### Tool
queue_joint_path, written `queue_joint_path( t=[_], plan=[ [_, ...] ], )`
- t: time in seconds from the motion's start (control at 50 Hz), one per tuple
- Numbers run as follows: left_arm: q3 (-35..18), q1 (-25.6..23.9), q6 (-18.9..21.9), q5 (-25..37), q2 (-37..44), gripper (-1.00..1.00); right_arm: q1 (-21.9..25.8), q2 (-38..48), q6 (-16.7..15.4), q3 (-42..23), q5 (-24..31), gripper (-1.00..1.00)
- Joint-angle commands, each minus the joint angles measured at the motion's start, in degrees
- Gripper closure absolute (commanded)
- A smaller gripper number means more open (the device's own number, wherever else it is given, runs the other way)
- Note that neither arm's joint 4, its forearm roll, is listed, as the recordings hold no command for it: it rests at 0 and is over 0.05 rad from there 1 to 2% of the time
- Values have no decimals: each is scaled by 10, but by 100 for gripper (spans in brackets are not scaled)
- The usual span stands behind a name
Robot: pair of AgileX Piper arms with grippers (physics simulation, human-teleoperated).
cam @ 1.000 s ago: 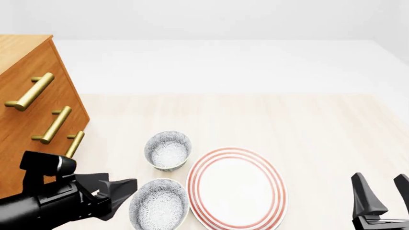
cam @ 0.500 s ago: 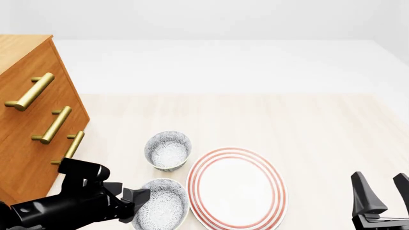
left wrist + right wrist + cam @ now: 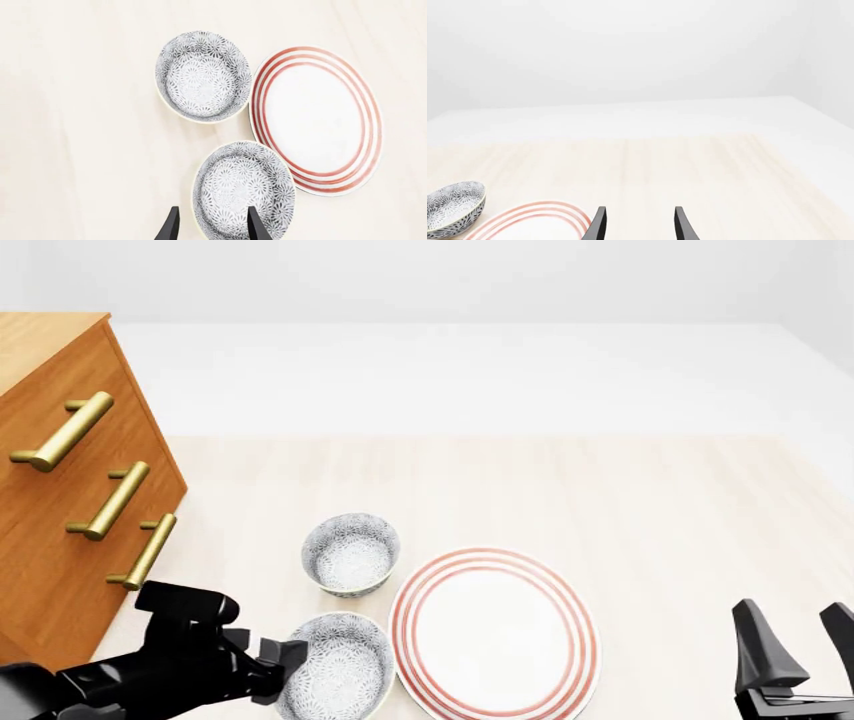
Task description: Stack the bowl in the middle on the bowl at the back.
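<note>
front: high, facing forward-down | left wrist: straight down | shared: plate (image 3: pixel 494 632)

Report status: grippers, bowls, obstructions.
Left gripper open, fingers straddling near bowl's rim. Right gripper open, idle. Back bowl empty, upright. Plate beside both bowls, not between them.

My left arm reaches in low at near left, its end effector (image 3: pixel 286 668) parted. My right end effector (image 3: pixel 798 646) points upward at near right, fingers apart.
</note>
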Motion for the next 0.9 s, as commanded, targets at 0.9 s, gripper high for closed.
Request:
queue_joint_path(
  t=[0.9],
  plan=[
    [85,-6,-80,-293,215,-100,0,4,2,0,-3,-100]
  ],
)
